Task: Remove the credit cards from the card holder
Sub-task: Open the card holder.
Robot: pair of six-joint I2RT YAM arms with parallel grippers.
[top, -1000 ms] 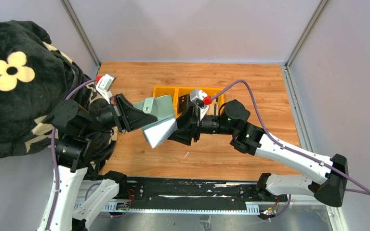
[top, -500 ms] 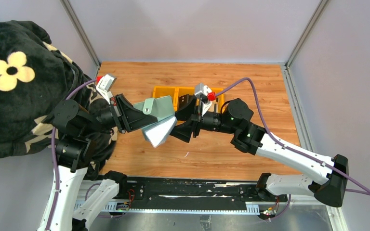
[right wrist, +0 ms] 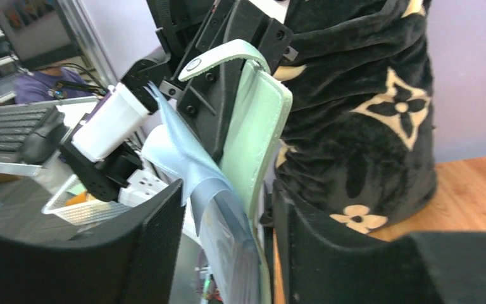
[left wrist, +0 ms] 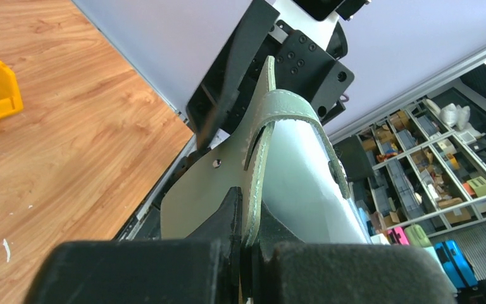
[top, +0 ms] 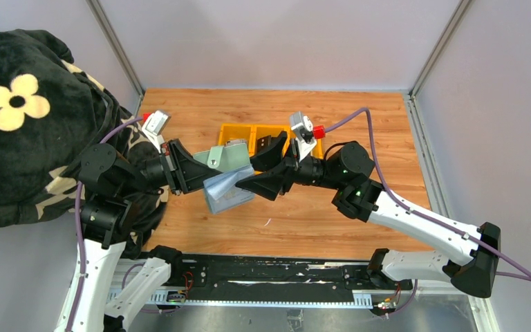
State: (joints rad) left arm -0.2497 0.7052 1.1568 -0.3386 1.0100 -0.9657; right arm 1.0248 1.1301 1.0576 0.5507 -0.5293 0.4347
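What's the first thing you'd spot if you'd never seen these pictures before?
Two arms meet in mid-air over the table: the left gripper is shut on a green card holder hanging open, and the right gripper has its open jaws reaching around it. A big black fluffy blanket with cream flowers fills the left side, and a yellow tray sits behind the arms.

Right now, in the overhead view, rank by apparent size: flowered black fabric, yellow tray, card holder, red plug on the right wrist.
1. flowered black fabric
2-3. card holder and yellow tray, unranked: the holder is held up nearer the camera, the tray partly hidden.
4. red plug
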